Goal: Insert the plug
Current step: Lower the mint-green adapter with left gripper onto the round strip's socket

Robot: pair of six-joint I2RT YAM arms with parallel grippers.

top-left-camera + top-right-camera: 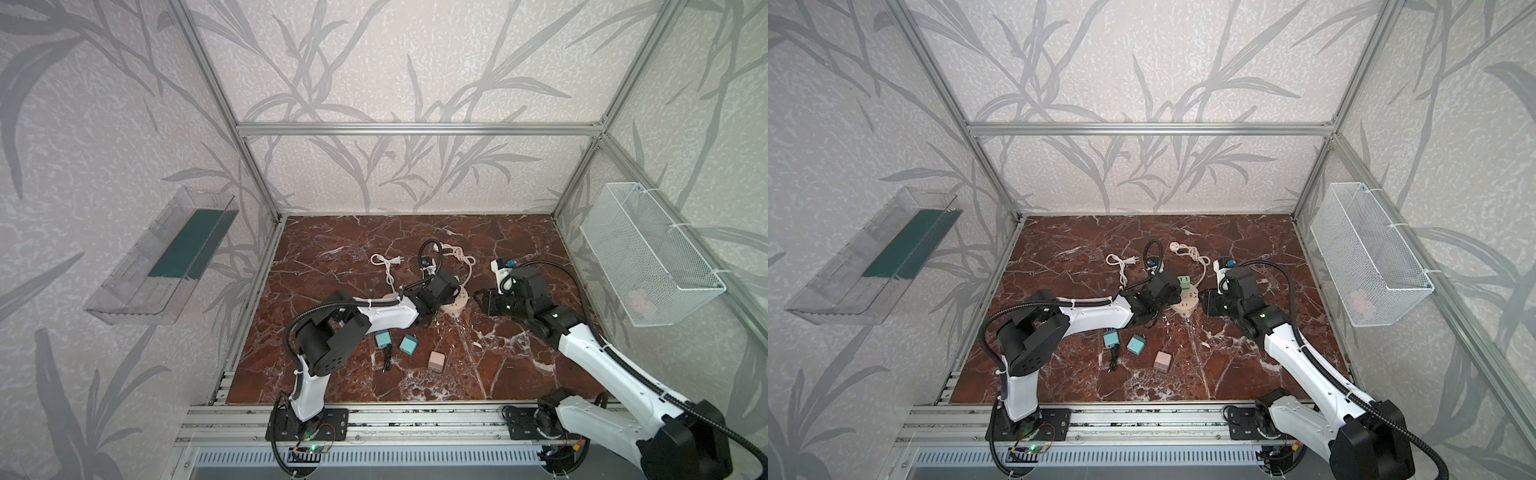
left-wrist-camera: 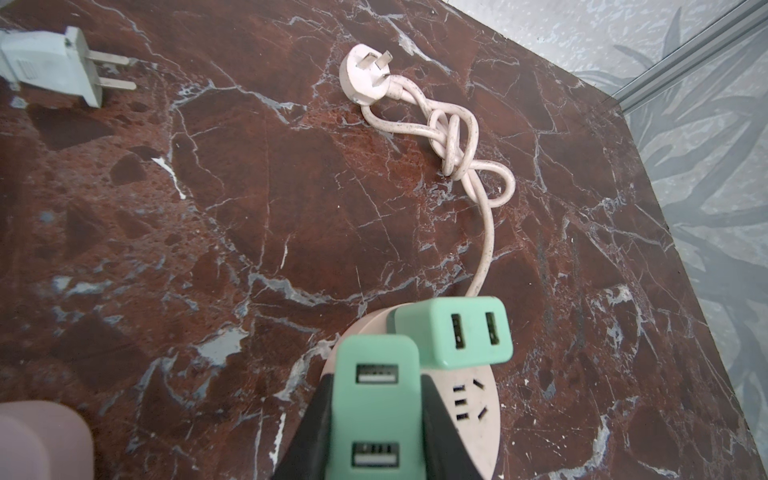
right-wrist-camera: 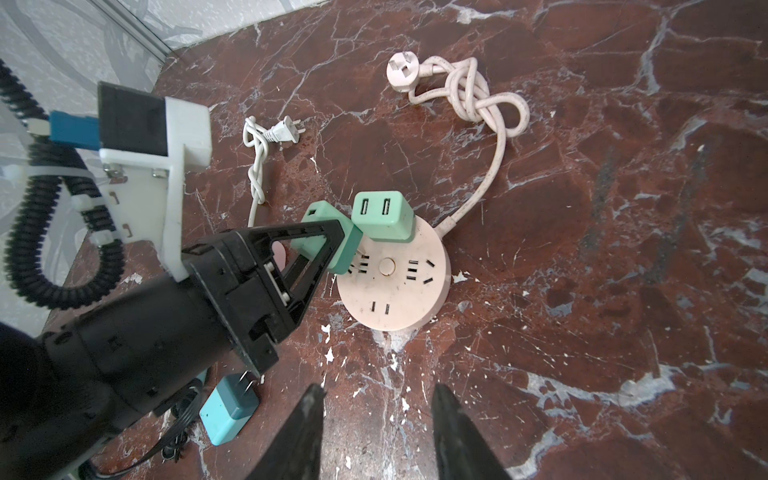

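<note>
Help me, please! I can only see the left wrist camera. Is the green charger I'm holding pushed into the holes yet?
Observer: Not all the way. The right wrist view shows the green charger in the left gripper tilted over the round power strip, with its prongs showing above the holes.
Child: Where's my other hand?
Observer: The right gripper is open and empty, close beside the strip but not touching it.
Child: Are more chargers waiting?
Observer: Yes. In both top views a teal charger, a second teal charger and a pink charger lie loose on the table, nearer the robot's bases.
</note>
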